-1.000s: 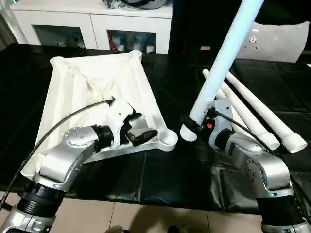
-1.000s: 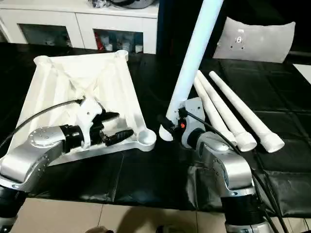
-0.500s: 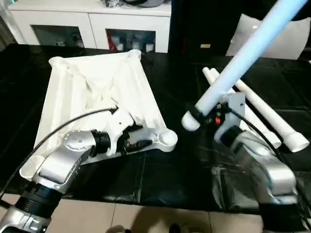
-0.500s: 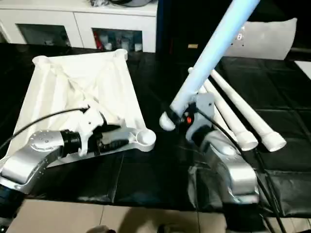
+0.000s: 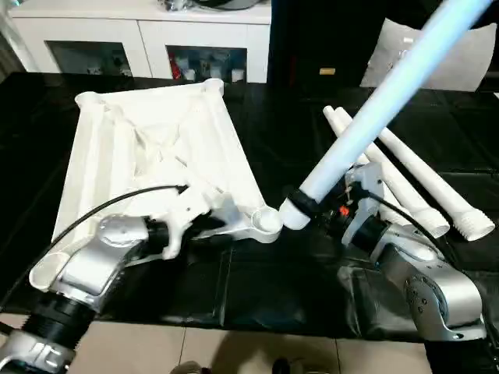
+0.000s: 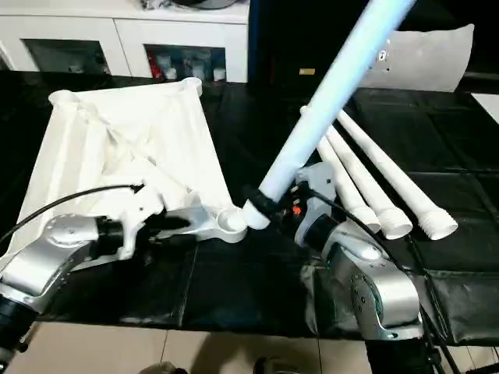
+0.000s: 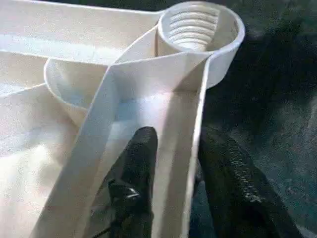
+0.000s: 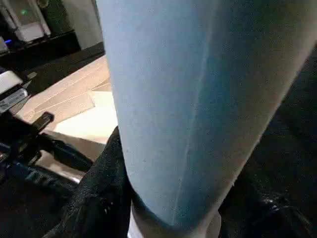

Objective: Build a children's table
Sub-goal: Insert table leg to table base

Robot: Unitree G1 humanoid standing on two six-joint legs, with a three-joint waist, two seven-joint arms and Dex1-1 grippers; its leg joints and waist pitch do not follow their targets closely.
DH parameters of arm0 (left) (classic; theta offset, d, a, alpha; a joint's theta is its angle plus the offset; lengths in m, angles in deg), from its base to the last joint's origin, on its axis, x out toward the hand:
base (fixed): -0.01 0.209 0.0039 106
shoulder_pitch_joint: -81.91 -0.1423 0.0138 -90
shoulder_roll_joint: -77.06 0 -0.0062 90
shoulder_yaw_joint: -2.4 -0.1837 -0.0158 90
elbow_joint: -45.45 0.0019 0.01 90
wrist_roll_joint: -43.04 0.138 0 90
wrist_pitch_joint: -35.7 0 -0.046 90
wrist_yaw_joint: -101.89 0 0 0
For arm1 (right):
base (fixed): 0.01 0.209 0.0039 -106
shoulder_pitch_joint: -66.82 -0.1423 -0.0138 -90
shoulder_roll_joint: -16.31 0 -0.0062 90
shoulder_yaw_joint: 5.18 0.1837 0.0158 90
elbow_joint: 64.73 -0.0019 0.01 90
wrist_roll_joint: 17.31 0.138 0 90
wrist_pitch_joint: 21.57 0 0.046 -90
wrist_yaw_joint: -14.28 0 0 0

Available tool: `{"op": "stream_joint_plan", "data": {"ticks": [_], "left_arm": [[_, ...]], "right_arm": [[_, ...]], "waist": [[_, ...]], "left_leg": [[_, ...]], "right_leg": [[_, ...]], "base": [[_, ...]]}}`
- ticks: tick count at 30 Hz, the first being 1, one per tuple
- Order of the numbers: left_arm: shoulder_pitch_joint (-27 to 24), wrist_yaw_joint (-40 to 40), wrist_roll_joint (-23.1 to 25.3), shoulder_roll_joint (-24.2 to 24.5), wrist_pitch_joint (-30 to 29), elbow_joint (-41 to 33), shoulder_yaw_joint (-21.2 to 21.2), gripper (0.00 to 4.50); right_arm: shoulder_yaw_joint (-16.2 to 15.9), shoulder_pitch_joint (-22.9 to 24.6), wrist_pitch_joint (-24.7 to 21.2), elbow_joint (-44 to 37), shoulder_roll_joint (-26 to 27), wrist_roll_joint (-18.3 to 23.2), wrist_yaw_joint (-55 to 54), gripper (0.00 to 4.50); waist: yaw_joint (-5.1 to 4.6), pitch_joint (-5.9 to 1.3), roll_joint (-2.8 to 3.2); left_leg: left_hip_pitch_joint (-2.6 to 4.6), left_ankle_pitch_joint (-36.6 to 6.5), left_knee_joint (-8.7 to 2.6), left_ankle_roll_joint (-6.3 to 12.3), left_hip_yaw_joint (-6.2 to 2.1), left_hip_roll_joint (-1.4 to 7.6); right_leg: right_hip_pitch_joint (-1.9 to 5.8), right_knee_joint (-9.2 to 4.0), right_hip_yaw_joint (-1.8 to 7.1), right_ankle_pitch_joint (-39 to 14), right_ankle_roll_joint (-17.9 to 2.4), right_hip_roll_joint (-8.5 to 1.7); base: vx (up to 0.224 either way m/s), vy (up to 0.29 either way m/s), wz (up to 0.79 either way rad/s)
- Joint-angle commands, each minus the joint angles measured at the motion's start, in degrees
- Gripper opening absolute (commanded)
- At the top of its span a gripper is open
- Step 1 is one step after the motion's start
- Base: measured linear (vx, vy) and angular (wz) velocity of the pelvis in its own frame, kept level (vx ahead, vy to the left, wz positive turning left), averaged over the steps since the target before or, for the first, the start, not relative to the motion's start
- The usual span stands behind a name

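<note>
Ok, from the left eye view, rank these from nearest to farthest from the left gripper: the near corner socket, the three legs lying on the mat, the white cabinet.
1. Near corner socket, just beyond the left gripper.
2. Three legs lying on the mat, off to the right.
3. White cabinet, at the far edge.

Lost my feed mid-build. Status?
Left gripper jaws astride top's rim wall by the near socket. Right gripper shut on leg, tip beside socket. Nothing blocking.

Head pair: high above, facing forward and down over both forearms. Left wrist camera: very close behind its claw (image 7: pixel 171 183), facing the corner socket (image 7: pixel 200 26). Right wrist camera: pressed against the held leg (image 8: pixel 198 99). All but the last include that socket's surroundings.
</note>
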Motion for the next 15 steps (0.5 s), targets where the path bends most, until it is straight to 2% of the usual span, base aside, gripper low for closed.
{"op": "stream_joint_plan", "data": {"ticks": [1, 4, 6, 10, 15], "left_arm": [[1.36, -0.56, 2.50, 0.42, 2.00, 2.32, -1.22, 1.12], [2.75, -1.25, 3.76, 0.23, 3.63, 5.00, -1.74, 0.83], [3.00, -1.35, 4.03, 0.19, 3.91, 5.46, -1.82, 0.76], [4.50, -3.20, 5.38, -0.08, 5.65, 8.08, -2.65, 0.33], [5.92, -5.29, 6.30, -0.30, 8.46, 9.80, -3.54, 0.00]], "right_arm": [[-0.53, -0.02, -1.28, -1.75, -0.83, -0.24, 0.87, 1.90], [-1.36, -0.11, -1.37, -2.11, -1.69, -0.80, 0.97, 1.90], [-1.47, -0.12, -1.38, -2.18, -1.80, -0.87, 0.93, 1.90], [-1.47, -0.10, -2.08, -2.29, -2.13, -0.74, 0.61, 1.90], [-1.25, -0.30, -2.44, -2.79, -2.44, -0.06, 0.71, 1.90]], "waist": [[-0.19, -3.20, 0.33], [-0.02, -3.17, 0.31], [-0.05, -3.06, 0.21], [-0.28, -2.88, 0.18], [-0.29, -3.02, 0.29]], "left_leg": [[0.29, -7.67, -4.66, 2.87, -0.87, 2.98], [0.17, -6.97, -4.62, 3.00, -0.73, 2.84], [0.14, -7.51, -4.62, 2.93, -0.65, 2.68], [0.31, -8.16, -4.75, 2.81, -0.67, 2.57], [0.46, -8.31, -4.85, 2.64, -0.74, 2.88]], "right_leg": [[2.86, -4.69, 3.47, -21.42, -5.48, -5.98], [3.11, -4.53, 3.55, -20.75, -6.02, -6.14], [3.20, -4.76, 3.49, -22.52, -5.48, -6.14], [3.04, -5.33, 3.40, -26.50, -3.85, -6.07], [2.97, -5.10, 3.50, -25.05, -4.51, -6.16]], "base": [[0.000, 0.000, 0.00], [0.000, 0.000, 0.00], [0.000, 0.000, 0.00], [0.000, 0.000, 0.00], [0.000, 0.000, 0.00]]}}
